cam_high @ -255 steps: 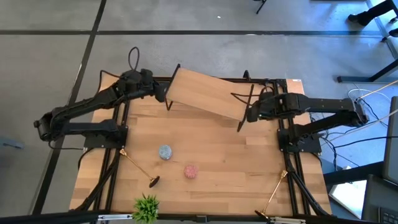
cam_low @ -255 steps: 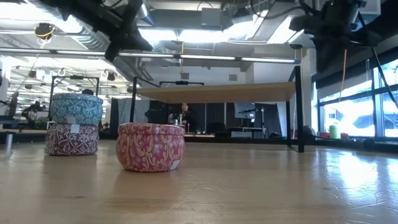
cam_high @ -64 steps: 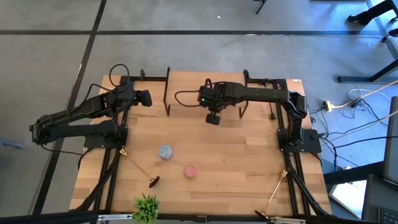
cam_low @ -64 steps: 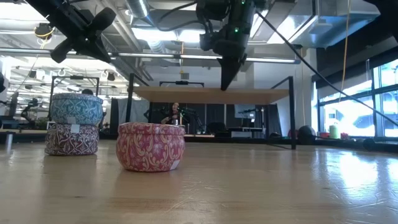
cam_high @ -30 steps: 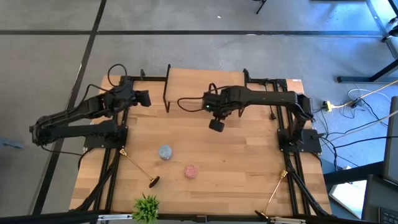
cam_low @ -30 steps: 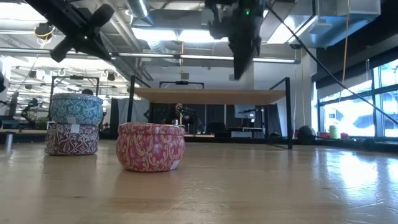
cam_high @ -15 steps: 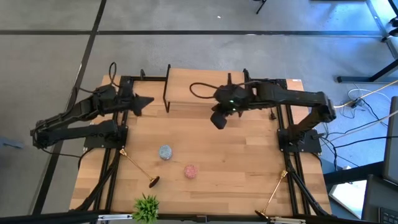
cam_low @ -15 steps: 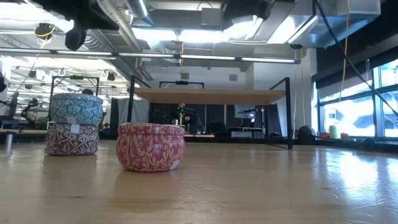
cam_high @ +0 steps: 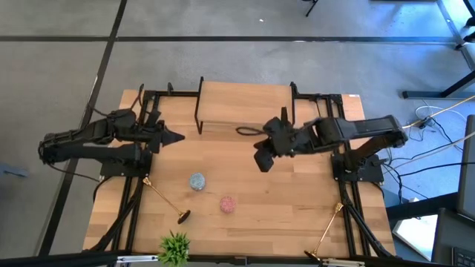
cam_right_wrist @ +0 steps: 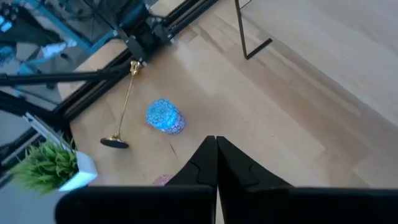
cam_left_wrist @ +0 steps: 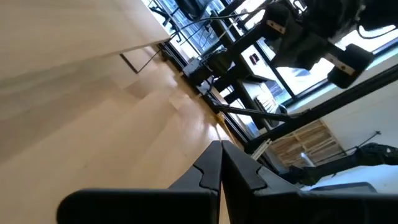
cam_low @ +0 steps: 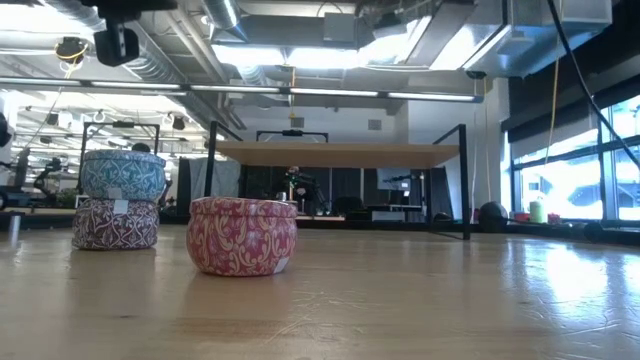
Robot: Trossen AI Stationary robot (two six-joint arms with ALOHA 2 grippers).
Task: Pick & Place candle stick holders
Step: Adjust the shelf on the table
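Two candle stick holders lie flat on the wooden table. One [cam_high: 165,198] is a thin gold stem with a dark round base [cam_right_wrist: 115,143], near the left arm's frame. The other [cam_high: 326,231] lies by the near right corner. My left gripper [cam_high: 174,138] is shut in the air over the table's left side, with nothing in it [cam_left_wrist: 221,149]. My right gripper [cam_high: 261,162] is shut above the table's middle, slanting down toward the tins, and holds nothing [cam_right_wrist: 216,140].
A blue tin [cam_high: 197,181] and a pink tin [cam_high: 228,204] stand in the near middle. The low view shows the blue tin [cam_low: 122,175] stacked on a purple one [cam_low: 115,222]. A small green plant [cam_high: 174,247] is at the near edge. A wooden shelf [cam_high: 241,104] on black legs stands at the far edge.
My right gripper has risen out of the low view. It has drawn back from the shelf toward the table's middle and rolled, still shut. My left gripper has swung toward the near edge and turned more level, still shut. The holders and tins have not moved.
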